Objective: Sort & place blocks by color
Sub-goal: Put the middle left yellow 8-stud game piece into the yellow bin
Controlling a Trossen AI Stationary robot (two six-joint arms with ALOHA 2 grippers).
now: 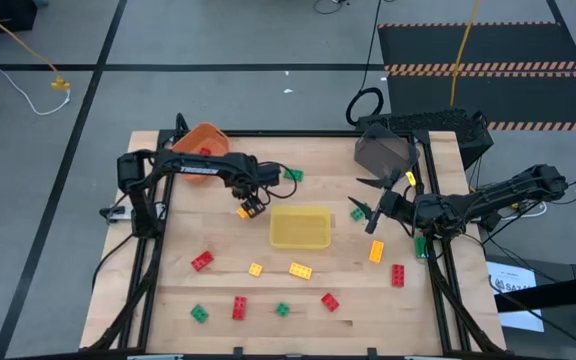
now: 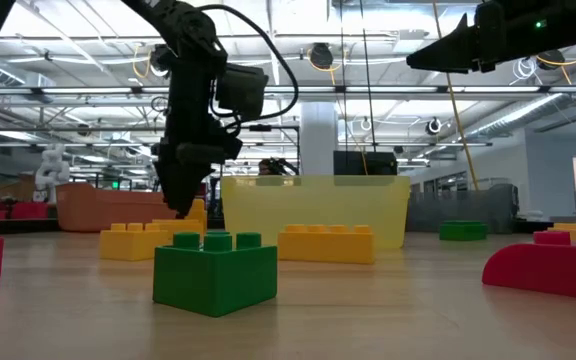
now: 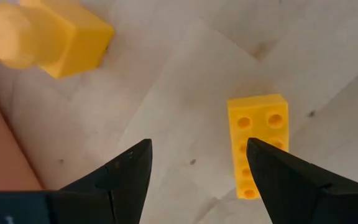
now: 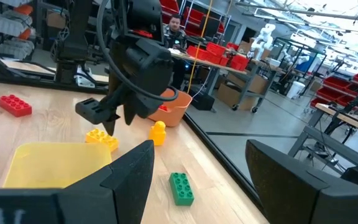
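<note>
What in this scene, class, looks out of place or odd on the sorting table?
Little stands out. Red, yellow and green blocks lie scattered loose on the table, as expected mid-sort. The yellow bin is empty. One green block sits at the table's right edge, under the right arm.

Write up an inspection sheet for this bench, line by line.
Surface: wooden table, bare between bricks.
Job's things: red, yellow and green blocks scattered; yellow bin looks empty, orange bin holds something red, grey bin contents unclear.
Clutter: nothing seen.
Grippers: left claw open above a yellow brick; right claw open, raised beside a green brick.
Cables: white cable on floor.
Surroundings: person seated beyond table.
</note>
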